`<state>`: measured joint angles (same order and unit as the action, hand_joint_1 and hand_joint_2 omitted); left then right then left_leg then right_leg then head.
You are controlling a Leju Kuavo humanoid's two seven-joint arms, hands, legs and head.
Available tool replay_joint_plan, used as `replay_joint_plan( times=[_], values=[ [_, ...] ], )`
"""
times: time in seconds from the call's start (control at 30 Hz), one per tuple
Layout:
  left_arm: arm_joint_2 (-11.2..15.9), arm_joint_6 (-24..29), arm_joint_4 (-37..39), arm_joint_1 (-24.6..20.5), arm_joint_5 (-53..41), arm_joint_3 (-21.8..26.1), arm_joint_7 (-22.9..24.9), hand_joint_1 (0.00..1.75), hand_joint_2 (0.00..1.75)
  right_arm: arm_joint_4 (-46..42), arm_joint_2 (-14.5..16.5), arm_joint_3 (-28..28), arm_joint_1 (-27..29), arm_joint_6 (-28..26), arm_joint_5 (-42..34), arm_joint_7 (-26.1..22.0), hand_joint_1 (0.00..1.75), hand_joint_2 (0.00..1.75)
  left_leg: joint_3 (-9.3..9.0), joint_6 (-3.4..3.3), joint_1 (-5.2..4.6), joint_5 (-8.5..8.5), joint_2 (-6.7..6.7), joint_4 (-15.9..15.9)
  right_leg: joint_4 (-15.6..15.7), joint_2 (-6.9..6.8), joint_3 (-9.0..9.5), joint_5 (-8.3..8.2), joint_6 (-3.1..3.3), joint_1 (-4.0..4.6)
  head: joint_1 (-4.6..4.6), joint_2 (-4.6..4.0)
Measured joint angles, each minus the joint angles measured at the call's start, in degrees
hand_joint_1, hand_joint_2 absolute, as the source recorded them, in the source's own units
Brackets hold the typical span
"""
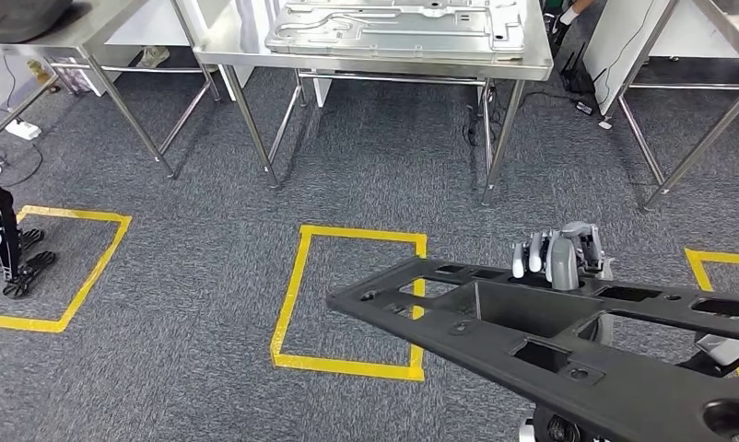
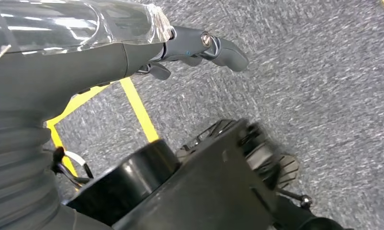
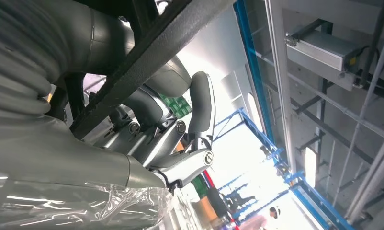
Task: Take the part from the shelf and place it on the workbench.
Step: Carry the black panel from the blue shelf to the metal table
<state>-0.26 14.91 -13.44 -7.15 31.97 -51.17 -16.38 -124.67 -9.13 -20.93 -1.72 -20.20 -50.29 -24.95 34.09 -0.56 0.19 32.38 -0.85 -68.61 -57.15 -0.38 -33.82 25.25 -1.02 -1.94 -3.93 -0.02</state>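
Head: right robot hand point(image 1: 559, 258) grips black part point(image 1: 532, 341) over carpet, table point(image 1: 375, 57) ahead | left wrist: left robot hand point(image 2: 190, 45) empty, fingers apart

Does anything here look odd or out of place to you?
Mainly the long black part: it sits tilted, carried from underneath by the right hand, one end jutting out over the carpet. A silver panel lies flat on the steel workbench.

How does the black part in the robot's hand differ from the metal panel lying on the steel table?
The black part is dark and matte; the metal panel is shiny silver. The black part is carried above the carpet by the right hand; the metal panel rests flat on the steel table. Both are flat and have openings or recesses.
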Motion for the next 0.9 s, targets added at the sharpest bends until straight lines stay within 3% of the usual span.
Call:
replay_joint_plan(
  times=[0.07, 0.1, 0.2, 0.23, 0.3, 0.4, 0.43, 0.5, 0.57, 0.6, 0.63, 0.7, 0.73, 0.77, 0.9],
  values=[
    [0.0, 0.3, 0.0, 0.1, 0.0, 0.0, 0.1, 0.00, 1.75, 0.2, 0.0, -0.4, 0.0, 0.1, -0.2, -0.1, 1.75, 1.75, 4.05, 0.33, 0.19, 1.51, 0.05, -3.9, 0.0, 0.09, 0.76, 0.70, 0.00, 0.01, 0.00, 0.00],
    [0.0, 0.4, 0.0, 0.1, 0.0, 0.0, 0.1, 0.00, 1.75, 0.3, 0.0, -0.6, 0.1, 0.2, -0.3, -0.1, 1.75, 1.75, 4.80, 0.30, 0.22, 0.53, 0.07, -3.1, 0.0, 0.13, 1.35, 1.11, -0.05, 0.01, 0.00, 0.00],
    [0.0, 0.7, 0.0, 0.1, 0.0, 0.0, 0.5, 0.00, 1.75, 0.5, 0.1, -1.1, 0.0, 0.3, -0.3, -0.1, 1.75, 1.75, 2.27, -0.64, -0.13, -7.65, 0.26, 8.2, 0.2, 0.21, 3.06, 2.27, -0.46, 0.07, 0.01, 0.00],
    [0.0, 0.7, 0.0, 0.1, 0.0, 0.0, 0.6, 0.00, 1.75, 0.6, 0.2, -1.3, 0.0, 0.4, -0.3, -0.2, 1.75, 1.75, 1.57, -1.03, -0.40, -9.08, 0.35, 11.0, 0.2, 0.26, 3.31, 2.54, -0.70, 0.10, 0.01, 0.00],
    [0.0, 0.8, 0.0, 0.2, 0.0, 0.0, 0.8, 0.00, 1.75, 0.8, 0.3, -1.6, 0.0, 0.5, -0.4, -0.2, 1.75, 1.75, 1.20, -1.64, -0.87, -9.62, 0.44, 12.6, 0.5, 0.33, 3.52, 2.91, -1.30, 0.15, 0.00, 0.00],
    [0.0, 0.9, 0.0, 0.2, 0.0, 0.0, 0.9, 0.00, 1.75, 1.0, 0.5, -1.8, -0.1, 0.7, -0.7, -0.4, 1.75, 1.75, 0.00, -2.43, -0.61, -10.43, 0.34, 13.7, -0.2, 0.32, 3.75, 3.98, -2.09, 0.28, 0.05, 0.00],
    [0.0, 1.0, 0.0, 0.0, 0.0, 0.0, 0.9, 0.00, 1.75, 1.1, 0.5, -1.8, -0.2, 0.7, -0.7, -0.5, 1.75, 1.75, -0.49, -2.75, -0.47, -10.54, 0.31, 14.2, -2.2, 0.33, 2.98, 5.16, -2.19, 0.36, 0.10, 0.00],
    [-0.1, 1.1, 0.0, -0.2, 0.0, 0.0, 0.9, 0.00, 1.75, 1.3, 0.5, -1.9, -0.2, 0.9, -0.7, -0.6, 1.75, 1.75, -0.98, -3.32, -0.51, -10.38, 0.29, 14.5, -9.6, 0.35, -0.89, 8.50, -2.21, 0.43, 0.17, 0.00],
    [-0.2, 1.1, 0.0, -0.3, 0.0, 0.0, 0.9, 0.00, 1.75, 1.5, 0.6, -1.9, -0.1, 0.9, -0.8, -0.7, 1.75, 1.75, -1.19, -3.63, -0.70, -10.09, 0.23, 14.5, -15.3, 0.36, -4.65, 9.77, -2.26, 0.49, 0.18, 0.00],
    [-0.2, 1.1, 0.0, -0.3, 0.0, 0.0, 0.9, 0.00, 1.75, 1.7, 0.6, -1.9, -0.1, 0.9, -0.8, -0.7, 1.75, 1.75, -1.36, -3.66, -0.75, -9.93, 0.17, 14.4, -15.0, 0.35, -5.06, 8.64, -2.25, 0.51, 0.19, 0.00],
    [-0.2, 1.1, 0.0, -0.2, 0.0, 0.0, 0.9, 0.00, 1.75, 1.8, 0.6, -1.9, -0.1, 0.9, -0.7, -0.8, 1.75, 1.75, -1.62, -3.60, -0.77, -9.74, 0.08, 14.4, -12.4, 0.35, -4.27, 6.50, -2.19, 0.53, 0.19, 0.00],
    [-0.2, 1.1, 0.0, -0.3, 0.0, 0.0, 0.9, 0.00, 1.75, 1.8, 0.6, -1.9, -0.1, 0.8, -0.4, -1.2, 1.75, 1.75, -2.16, -3.24, -0.91, -9.24, -0.14, 14.3, -4.1, 0.36, -0.79, 1.89, -1.90, 0.63, 0.19, 0.00],
    [-0.2, 1.1, 0.0, -0.4, 0.0, 0.0, 0.9, 0.00, 1.75, 1.8, 0.6, -1.9, -0.2, 0.6, -0.2, -1.5, 1.75, 1.75, -2.31, -3.00, -1.03, -9.00, -0.20, 14.1, -1.0, 0.37, 0.57, 0.59, -1.67, 0.69, 0.19, 0.00],
    [-0.2, 1.1, 0.0, -0.4, 0.0, 0.0, 0.9, 0.00, 1.75, 1.9, 0.7, -1.9, -0.2, 0.4, 0.1, -1.7, 1.75, 1.75, -2.36, -2.77, -1.15, -8.81, -0.23, 14.1, 0.7, 0.38, 1.30, 0.08, -1.45, 0.78, 0.17, 0.00],
    [-0.1, 1.1, 0.0, -0.5, 0.0, 0.0, 0.9, 0.00, 1.75, 1.8, 0.9, -2.0, -0.5, -0.2, 0.7, -2.1, 1.75, 1.75, -1.94, -1.62, -1.01, -7.86, -0.15, 13.0, 1.3, 0.33, 1.50, -0.05, -0.47, 0.74, 0.08, 0.00]
  ],
)
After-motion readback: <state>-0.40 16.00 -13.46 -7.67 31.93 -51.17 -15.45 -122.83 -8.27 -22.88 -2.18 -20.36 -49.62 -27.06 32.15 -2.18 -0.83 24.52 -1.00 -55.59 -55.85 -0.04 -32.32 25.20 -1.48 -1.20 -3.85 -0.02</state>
